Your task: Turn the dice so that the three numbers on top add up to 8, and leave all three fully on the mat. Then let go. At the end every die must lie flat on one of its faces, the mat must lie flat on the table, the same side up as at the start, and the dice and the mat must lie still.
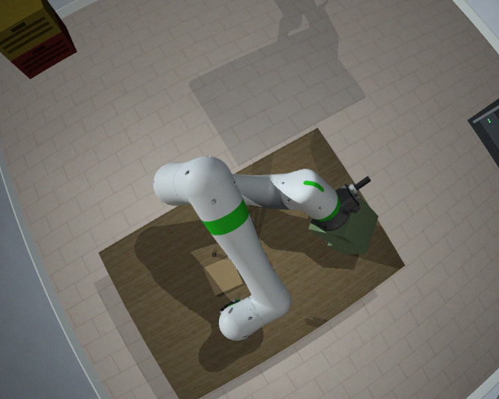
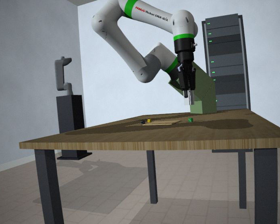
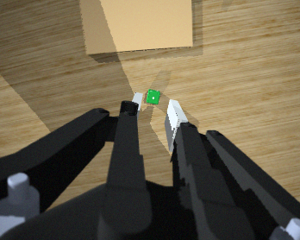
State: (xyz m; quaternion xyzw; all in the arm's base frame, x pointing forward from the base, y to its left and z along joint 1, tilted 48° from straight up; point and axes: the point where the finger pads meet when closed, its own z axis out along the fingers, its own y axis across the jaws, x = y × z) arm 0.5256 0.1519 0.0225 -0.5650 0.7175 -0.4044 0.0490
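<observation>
Dice count: three dice are showing in the exterior view, namely one green die (image 2: 190,119), one yellow die (image 2: 149,120) and one black die (image 2: 142,122).
Mat count: one tan mat (image 2: 159,123) is lying flat on the tabletop (image 2: 159,137).
Gripper count: one gripper (image 2: 188,97) is hanging from the arm (image 2: 149,16), pointing down, well above the tabletop.
Gripper state: the fingers are standing narrowed to a small gap and are pinching nothing; the white pads (image 3: 173,116) are sitting apart in the wrist view.
Green die position: it is resting on bare wood off the mat, just beside the mat's right end in the exterior view, below the gripper.
Green die appearance: in the wrist view the green die (image 3: 153,97) is showing a single white pip on top, and is appearing between the two fingertips, far below them.
Yellow die position: it is sitting at the mat's far left end; whether it is fully on the mat cannot be told.
Black die position: it is lying just left of the yellow die, at the mat's left edge; its top number is too small to read.
</observation>
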